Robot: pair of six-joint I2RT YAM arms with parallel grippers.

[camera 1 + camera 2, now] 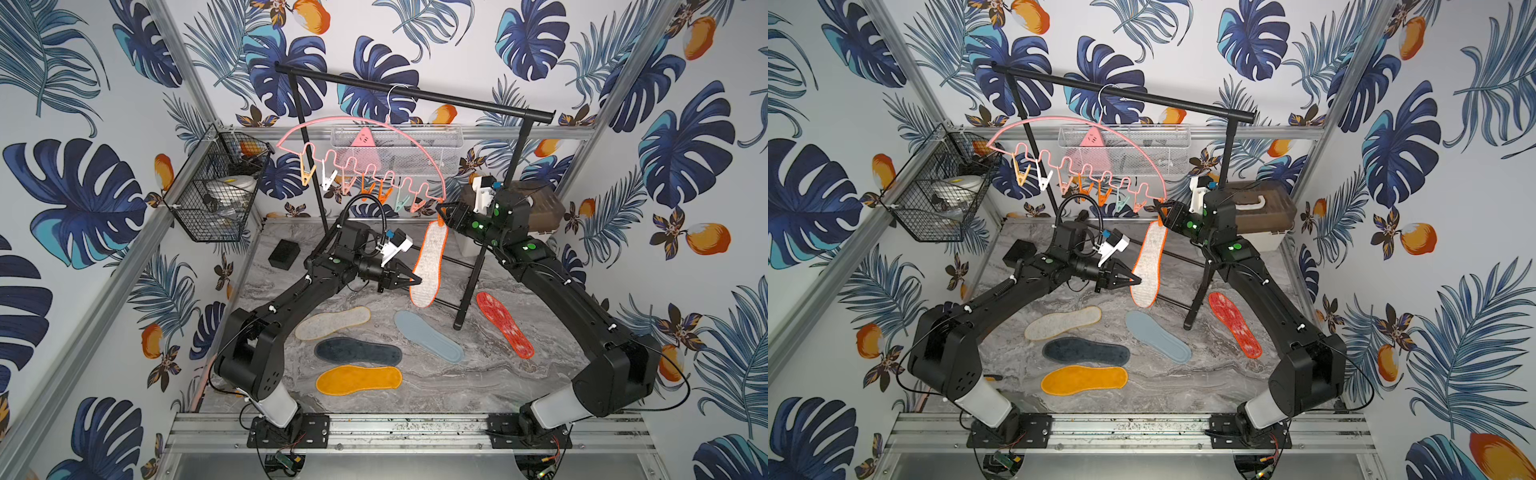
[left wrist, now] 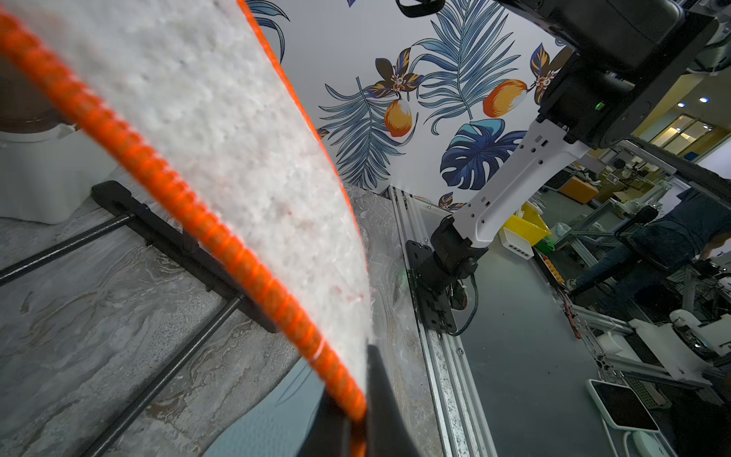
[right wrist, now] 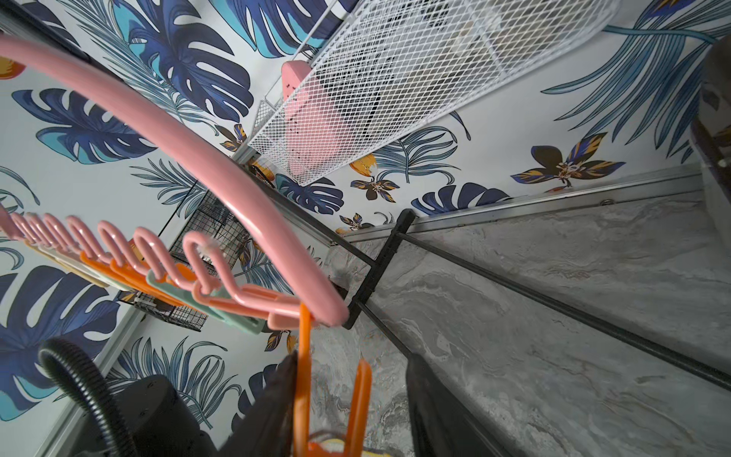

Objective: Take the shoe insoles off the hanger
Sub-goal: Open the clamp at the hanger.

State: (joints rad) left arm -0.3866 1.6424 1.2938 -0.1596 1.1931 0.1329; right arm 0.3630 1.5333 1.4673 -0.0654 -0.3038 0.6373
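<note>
The left gripper (image 1: 415, 281) pinches shut on the edge of the last insole (image 1: 430, 262), which hangs from an orange clip (image 3: 303, 348) above. The right gripper (image 3: 352, 368) straddles that clip, jaws apart, at the hanger (image 3: 197, 155) end. Likely light and floppy; grip its edge.

Black arms (image 1: 286, 301), white bases (image 1: 276, 405), green lights (image 1: 336, 261)

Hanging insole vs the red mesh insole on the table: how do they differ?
The hanging insole hangs from an orange clip on the hanger; the red mesh insole lies flat on the table. The hanging insole shows a whitish fleecy face; the red mesh insole shows red-orange mesh. The left gripper is shut on the hanging insole's lower edge; nothing touches the red mesh insole. Both are foot-shaped with orange edging.
</note>
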